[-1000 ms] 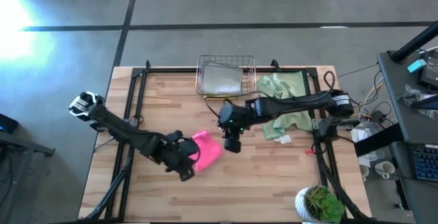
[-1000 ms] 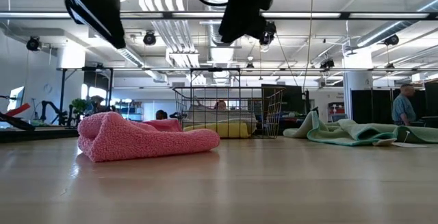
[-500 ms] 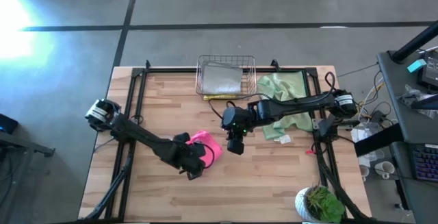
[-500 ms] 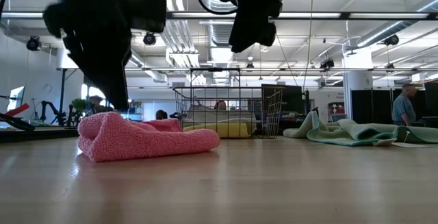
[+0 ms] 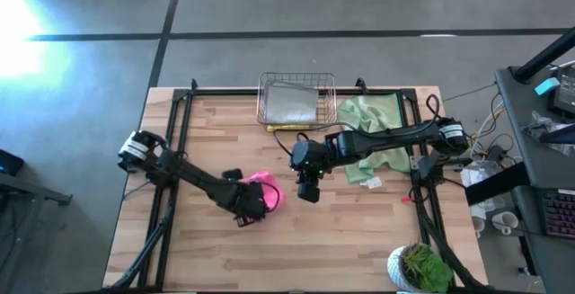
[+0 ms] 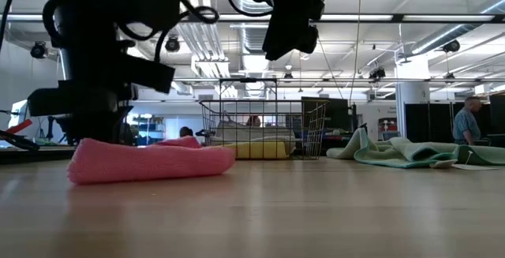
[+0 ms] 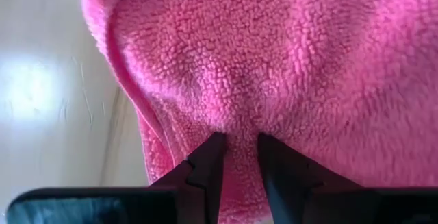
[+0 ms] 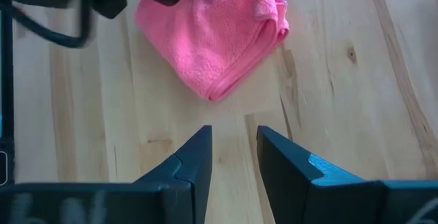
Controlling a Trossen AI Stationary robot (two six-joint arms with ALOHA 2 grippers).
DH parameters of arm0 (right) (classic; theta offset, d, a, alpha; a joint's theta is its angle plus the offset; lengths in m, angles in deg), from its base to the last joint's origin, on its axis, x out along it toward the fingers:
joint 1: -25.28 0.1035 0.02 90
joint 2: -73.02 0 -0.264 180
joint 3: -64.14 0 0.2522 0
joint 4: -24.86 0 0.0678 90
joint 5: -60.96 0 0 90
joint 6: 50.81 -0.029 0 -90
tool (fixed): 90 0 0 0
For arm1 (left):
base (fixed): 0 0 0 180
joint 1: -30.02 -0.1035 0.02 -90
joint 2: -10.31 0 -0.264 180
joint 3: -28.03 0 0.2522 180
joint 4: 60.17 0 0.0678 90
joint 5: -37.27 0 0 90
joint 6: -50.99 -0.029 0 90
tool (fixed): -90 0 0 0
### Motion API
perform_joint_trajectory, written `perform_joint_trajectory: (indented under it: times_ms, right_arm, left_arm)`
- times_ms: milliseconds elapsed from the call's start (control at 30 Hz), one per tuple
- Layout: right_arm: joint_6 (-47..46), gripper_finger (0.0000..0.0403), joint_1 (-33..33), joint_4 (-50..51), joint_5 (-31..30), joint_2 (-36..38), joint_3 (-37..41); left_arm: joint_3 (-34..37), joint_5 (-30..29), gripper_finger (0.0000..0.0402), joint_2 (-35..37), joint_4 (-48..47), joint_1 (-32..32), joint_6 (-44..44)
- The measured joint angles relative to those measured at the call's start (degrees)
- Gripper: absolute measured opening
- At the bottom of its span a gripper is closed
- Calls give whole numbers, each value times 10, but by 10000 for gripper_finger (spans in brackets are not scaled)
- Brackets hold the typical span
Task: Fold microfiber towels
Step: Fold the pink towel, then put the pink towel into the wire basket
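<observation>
The hot pink towel (image 5: 272, 191), folded into a small pad, lies flat on the wooden table left of centre. It also shows in the low view (image 6: 150, 162) and the right wrist view (image 8: 215, 39). My left gripper (image 5: 249, 208) stands on the towel's near left part, pointing steeply down and shut on the cloth (image 7: 239, 142). My right gripper (image 5: 305, 191) hangs open above the table just right of the towel, with bare wood between its fingers (image 8: 233, 142). A grey towel (image 5: 292, 105) lies in the wire basket. My left gripper comes from above, pointing steeply down, and its fingertips (image 7: 209, 157) are sunk into the towel's top face (image 7: 239, 118). A small pucker of pink cloth sits between them; how many layers, I cannot tell. The towel lies on the table, flattened under the gripper.
The copper wire basket (image 5: 296, 99) stands at the far edge, with a yellow cloth (image 5: 289, 129) at its foot. Green towels (image 5: 373, 137) lie crumpled at the far right. A potted plant (image 5: 419, 267) is at the near right corner. Bare wood lies along the near side.
My left gripper has come down onto the pink towel and tipped to point more steeply down. The towel, a puffy hump before, is now squashed low and flat under it and has spread a little toward the table's left.
</observation>
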Motion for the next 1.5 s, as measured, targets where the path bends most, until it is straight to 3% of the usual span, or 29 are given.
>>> perform_joint_trajectory:
  times_ms: [233, 633, 800, 933, 1133, 1267, 1500]
  right_arm:
    - [-14, 107, 0, 3, 0, 0, 0]
    - [-66, 107, 29, -7, 1, 0, 9]
    - [-133, 107, 52, -72, 1, 0, 23]
    - [-182, 107, 74, -142, -13, -1, 33]
    - [-251, 107, 98, -207, -60, -24, 34]
    - [-290, 107, 105, -245, -61, -44, 34]
    - [-347, 104, 106, -304, -77, -85, 34]
  left_arm:
    - [3, 6, 77, 18, -2, -10, 3]
    - [6, 1, 77, 131, -4, -17, 3]
    - [22, 11, 77, 145, 0, -21, 2]
    - [29, 14, 77, 190, 24, -20, -48]
    - [90, 11, 77, 294, 57, -23, -61]
    - [153, 14, 76, 350, 135, -22, -62]
    - [237, 17, 76, 373, 211, -23, -61]
